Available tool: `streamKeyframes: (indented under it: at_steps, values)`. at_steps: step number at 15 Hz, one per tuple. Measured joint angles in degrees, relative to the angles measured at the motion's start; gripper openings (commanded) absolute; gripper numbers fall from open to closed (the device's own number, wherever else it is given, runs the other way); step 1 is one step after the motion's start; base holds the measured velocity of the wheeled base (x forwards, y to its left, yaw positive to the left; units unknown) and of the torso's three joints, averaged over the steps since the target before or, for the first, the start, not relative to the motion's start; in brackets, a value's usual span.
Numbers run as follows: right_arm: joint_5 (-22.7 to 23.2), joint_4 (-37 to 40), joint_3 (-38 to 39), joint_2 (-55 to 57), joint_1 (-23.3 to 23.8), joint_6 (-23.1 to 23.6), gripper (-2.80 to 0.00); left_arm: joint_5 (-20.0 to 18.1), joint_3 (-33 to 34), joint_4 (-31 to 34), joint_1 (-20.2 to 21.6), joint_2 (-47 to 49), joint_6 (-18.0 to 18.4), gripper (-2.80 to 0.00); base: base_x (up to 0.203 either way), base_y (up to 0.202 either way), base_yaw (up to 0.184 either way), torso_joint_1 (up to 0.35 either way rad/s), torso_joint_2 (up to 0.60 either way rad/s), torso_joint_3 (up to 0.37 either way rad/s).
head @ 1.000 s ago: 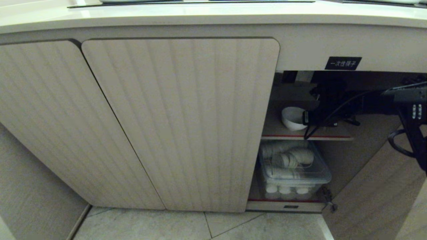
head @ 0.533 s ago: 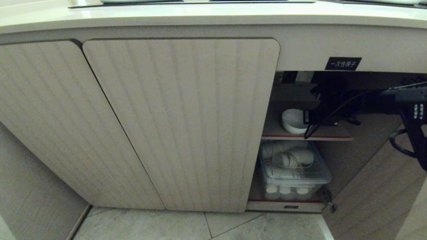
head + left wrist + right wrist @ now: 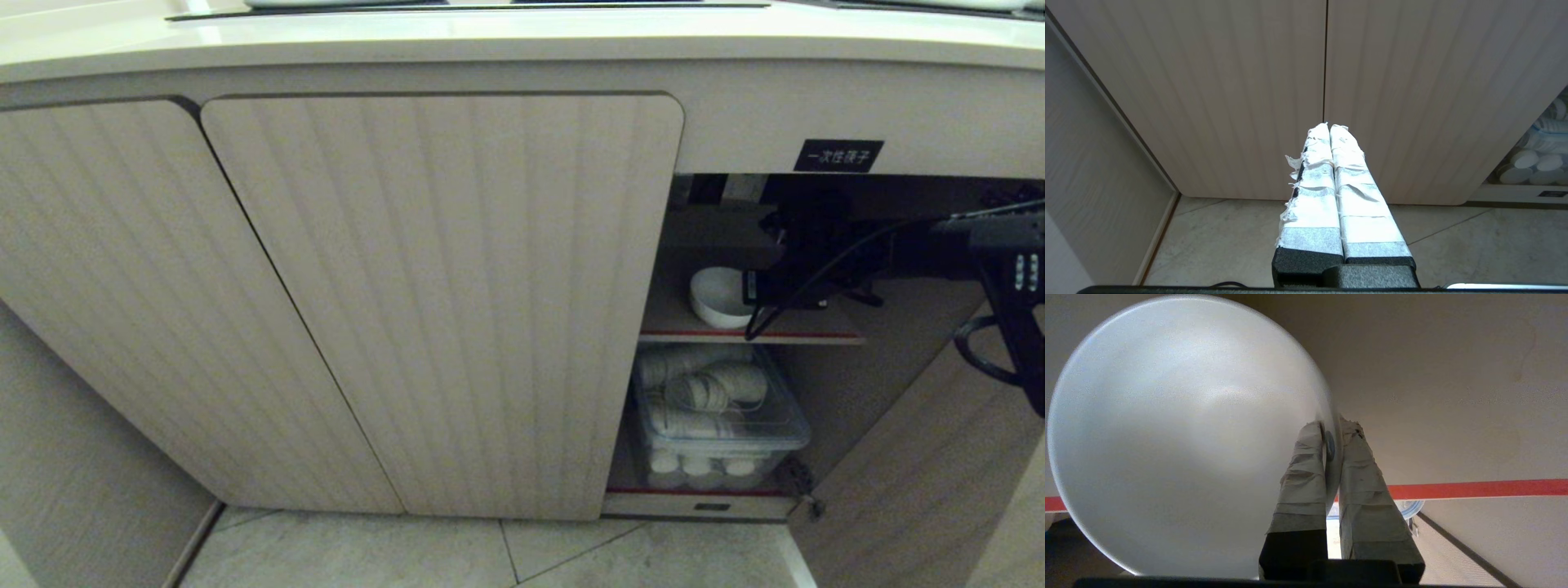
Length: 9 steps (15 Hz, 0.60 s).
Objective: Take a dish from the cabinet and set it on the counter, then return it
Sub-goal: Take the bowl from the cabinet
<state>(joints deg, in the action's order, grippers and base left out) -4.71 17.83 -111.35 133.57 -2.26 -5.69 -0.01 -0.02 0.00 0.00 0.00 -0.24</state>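
The bowl [image 3: 720,296] is showing as a small, plain white, glossy round dish with no pattern; in the right wrist view the bowl [image 3: 1184,437] is filling most of the picture, smooth and evenly pale. It is sitting on the upper shelf [image 3: 808,331] inside the open right compartment of the cabinet [image 3: 441,302], near the shelf's red front edge.

The right claw [image 3: 747,290] is reaching in from the right, and its taped fingers [image 3: 1306,473] are clamping the bowl's right rim, one finger inside the wall and one outside. The left claw [image 3: 1330,130] is hanging low in front of the closed ribbed doors, over the tiled floor [image 3: 490,555], with its taped fingers pressed together on nothing.

A small black label [image 3: 838,155] is sitting on the beige band above the open compartment, carrying white Chinese characters that are too blurred to read with certainty.

Below the shelf, a clear plastic bin [image 3: 718,425] is standing on the cabinet's bottom board, which also has a red edge. The bin is holding stacks of white cups [image 3: 702,388] lying on their sides, with more round white pieces beneath them.

The cream worktop [image 3: 522,37] is running across the far top of the head view, above the cabinet.
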Motion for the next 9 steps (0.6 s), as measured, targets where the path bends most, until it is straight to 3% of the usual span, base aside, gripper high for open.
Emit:
streamKeyframes:
  at_steps: [9]
  values:
    - [-0.35,-0.11,2.30,-1.02,-0.28,-9.13,-2.80,0.01,0.00,0.00,0.00,0.00,0.02,-2.80,0.000,0.000,0.000,0.000,0.00,0.000]
